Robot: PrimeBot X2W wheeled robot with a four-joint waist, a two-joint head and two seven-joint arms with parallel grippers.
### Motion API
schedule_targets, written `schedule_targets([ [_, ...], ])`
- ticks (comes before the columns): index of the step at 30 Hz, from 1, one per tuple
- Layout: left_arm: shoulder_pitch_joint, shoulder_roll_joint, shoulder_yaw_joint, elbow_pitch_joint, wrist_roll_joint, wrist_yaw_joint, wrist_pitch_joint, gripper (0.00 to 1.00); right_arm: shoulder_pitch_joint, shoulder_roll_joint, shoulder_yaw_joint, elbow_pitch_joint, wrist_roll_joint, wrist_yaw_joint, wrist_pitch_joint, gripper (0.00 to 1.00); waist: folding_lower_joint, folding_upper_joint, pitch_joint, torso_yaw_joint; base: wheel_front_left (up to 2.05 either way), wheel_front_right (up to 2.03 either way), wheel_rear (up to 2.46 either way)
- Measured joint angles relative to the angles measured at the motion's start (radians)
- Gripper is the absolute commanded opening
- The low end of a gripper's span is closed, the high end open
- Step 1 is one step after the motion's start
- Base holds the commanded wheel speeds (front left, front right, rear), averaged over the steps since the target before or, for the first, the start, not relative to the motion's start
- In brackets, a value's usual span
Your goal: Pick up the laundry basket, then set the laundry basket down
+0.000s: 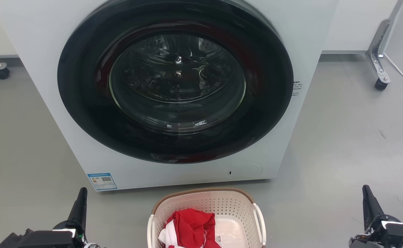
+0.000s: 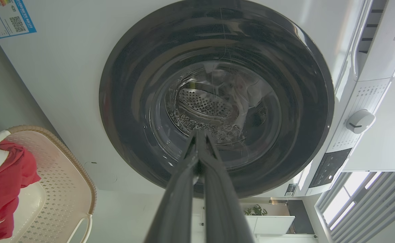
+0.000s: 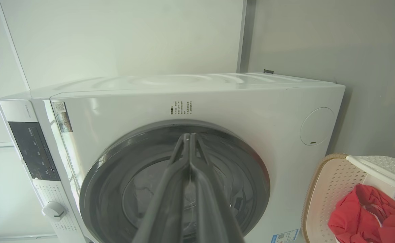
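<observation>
Grippers: left gripper [image 1: 82, 193] and right gripper [image 1: 366, 193] sat low, fingers pressed together, empty. Basket [image 1: 201, 190] stood on floor [image 1: 342, 155] between them, well clear of both, red cloth [image 1: 191, 224] inside. Judged light, stiff plastic; white loop handles [image 1: 259, 220] looked the surest hold. Washer [image 1: 304, 41] stood just beyond.

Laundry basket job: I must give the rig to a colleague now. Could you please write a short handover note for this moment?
Left gripper: shut, empty, low to the left of the cream-white perforated plastic laundry basket, apart from it.
Right gripper: shut, empty, low to the basket's right, apart from it.
Things: the basket stands on the grey floor before the white front-loading washer, whose round door is closed. A crumpled red cloth lies inside the basket.
Done: nothing; the basket is not grasped.
Left: probably open the grippers, take the white loop handles, lift, then set down.
</observation>
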Motion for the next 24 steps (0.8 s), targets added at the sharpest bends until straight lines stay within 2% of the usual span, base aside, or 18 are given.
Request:
schedule_targets([
  [24, 0.0, 0.0, 0.0, 0.0, 0.0, 0.0, 0.0, 0.0, 0.0, 0.0, 0.0, 0.0, 0.001, 0.0, 0.0, 0.0, 0.0, 0.0, 0.0, 0.0, 0.0, 0.0, 0.0],
])
